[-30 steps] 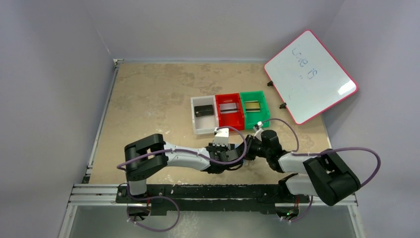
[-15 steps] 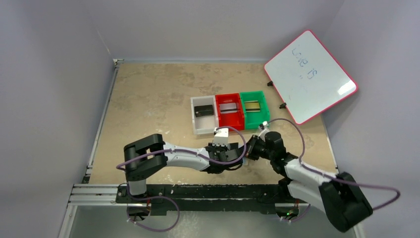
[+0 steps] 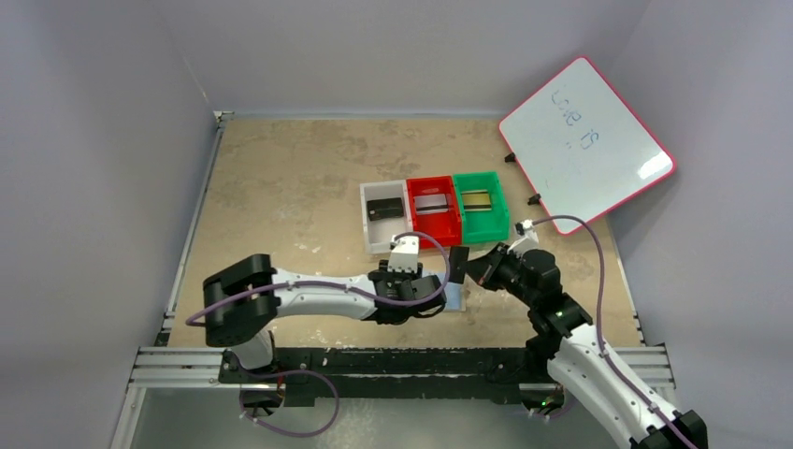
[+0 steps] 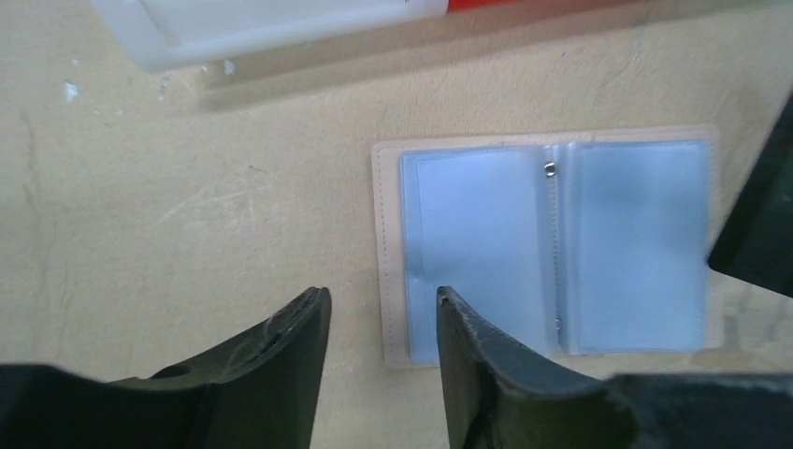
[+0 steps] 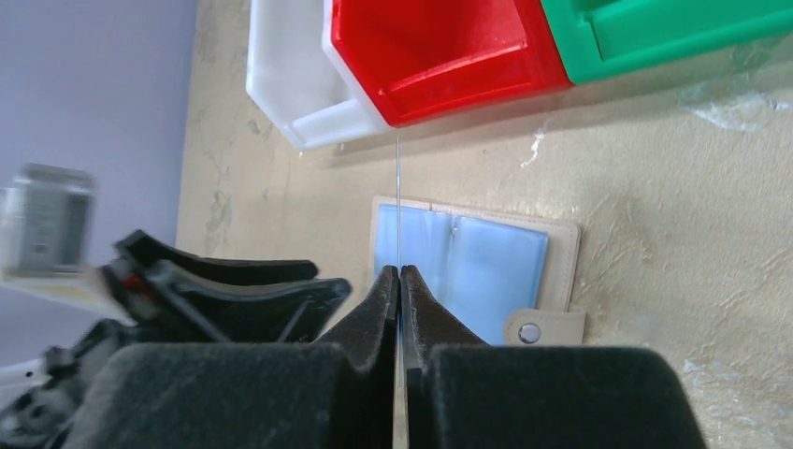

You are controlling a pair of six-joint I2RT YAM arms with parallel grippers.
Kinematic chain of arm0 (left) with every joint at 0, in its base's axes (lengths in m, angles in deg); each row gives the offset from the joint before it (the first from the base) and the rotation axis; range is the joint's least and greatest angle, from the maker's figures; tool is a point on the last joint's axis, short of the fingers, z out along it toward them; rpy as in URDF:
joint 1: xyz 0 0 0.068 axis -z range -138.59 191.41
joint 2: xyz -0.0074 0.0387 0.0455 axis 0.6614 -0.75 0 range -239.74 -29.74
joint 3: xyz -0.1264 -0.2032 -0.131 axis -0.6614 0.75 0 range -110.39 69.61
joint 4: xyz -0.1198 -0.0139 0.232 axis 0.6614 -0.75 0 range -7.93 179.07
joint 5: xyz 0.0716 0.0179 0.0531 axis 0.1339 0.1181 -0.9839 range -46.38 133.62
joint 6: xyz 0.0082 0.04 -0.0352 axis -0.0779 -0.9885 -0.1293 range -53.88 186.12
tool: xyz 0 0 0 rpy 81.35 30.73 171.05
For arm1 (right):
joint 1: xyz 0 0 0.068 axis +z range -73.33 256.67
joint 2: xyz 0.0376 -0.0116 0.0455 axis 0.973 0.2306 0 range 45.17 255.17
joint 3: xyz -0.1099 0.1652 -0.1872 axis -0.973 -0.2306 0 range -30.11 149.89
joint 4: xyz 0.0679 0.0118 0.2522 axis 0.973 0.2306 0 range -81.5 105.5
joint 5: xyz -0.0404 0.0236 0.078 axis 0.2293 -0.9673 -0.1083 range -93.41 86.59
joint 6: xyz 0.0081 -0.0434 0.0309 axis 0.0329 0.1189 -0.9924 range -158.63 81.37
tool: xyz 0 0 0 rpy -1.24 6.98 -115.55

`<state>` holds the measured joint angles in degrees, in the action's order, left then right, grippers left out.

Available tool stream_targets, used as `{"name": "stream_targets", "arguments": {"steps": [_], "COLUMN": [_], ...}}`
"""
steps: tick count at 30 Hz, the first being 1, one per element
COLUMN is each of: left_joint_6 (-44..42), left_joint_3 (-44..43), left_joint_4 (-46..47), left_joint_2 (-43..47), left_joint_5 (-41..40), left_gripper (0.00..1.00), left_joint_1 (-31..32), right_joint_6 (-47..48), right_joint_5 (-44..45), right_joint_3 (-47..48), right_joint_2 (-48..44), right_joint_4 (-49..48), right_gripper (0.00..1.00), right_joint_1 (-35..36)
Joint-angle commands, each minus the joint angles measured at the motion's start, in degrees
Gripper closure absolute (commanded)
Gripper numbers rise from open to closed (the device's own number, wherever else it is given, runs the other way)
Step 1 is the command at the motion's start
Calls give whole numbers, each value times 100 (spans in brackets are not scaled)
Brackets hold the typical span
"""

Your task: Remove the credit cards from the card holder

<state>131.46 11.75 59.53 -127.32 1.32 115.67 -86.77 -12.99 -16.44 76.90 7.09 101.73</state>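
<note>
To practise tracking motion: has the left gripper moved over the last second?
Yes. In the top view the left gripper has shifted left, away from the red bin, uncovering the card holder.

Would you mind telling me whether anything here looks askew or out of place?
Nothing stands out: the card holder lies open and flat, the three bins sit in a straight row, and the right fingers pinch a card.

Left fingers (image 4: 281, 369) parted, right fingers (image 5: 367, 323) pinched together
</note>
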Motion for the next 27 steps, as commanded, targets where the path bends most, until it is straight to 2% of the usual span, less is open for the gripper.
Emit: {"name": "stream_targets", "arguments": {"steps": [1,4,10,14,19,22,27], "left_joint_6": [-145,-365,-839,-1351,-1893,-1869,-1627], "left_joint_3": [-190,-192,194,692,1096,1104,1152], "left_joint_4": [-534,-787,-1098,-1003,-938,-973,-1168], "left_joint_2": [881,1309,2393,3323,3985,4028,4059], "left_joint_5": [-568,-698,-622,-253,685,725,495], "left_gripper": [50,42,40,33,27,26,26], "left_joint_1": [-62,-269,-1306,-2434,-4063,-4205,-4203], "right_joint_6": [556,1057,1838,2890,4919,6667,8007], "right_joint_5": [38,-35,-500,-554,225,624,1187], "right_joint_3": [417,587,908,1484,2319,2759,3413], "right_joint_2": [0,158,764,1634,2776,3375,4428], "right_joint_4": [-210,-710,-2057,-2287,-2198,-2159,-2162], "right_gripper": [100,100,100,100,100,100,100], "right_joint_1": [-12,-12,0,99,999,1695,1963]}}
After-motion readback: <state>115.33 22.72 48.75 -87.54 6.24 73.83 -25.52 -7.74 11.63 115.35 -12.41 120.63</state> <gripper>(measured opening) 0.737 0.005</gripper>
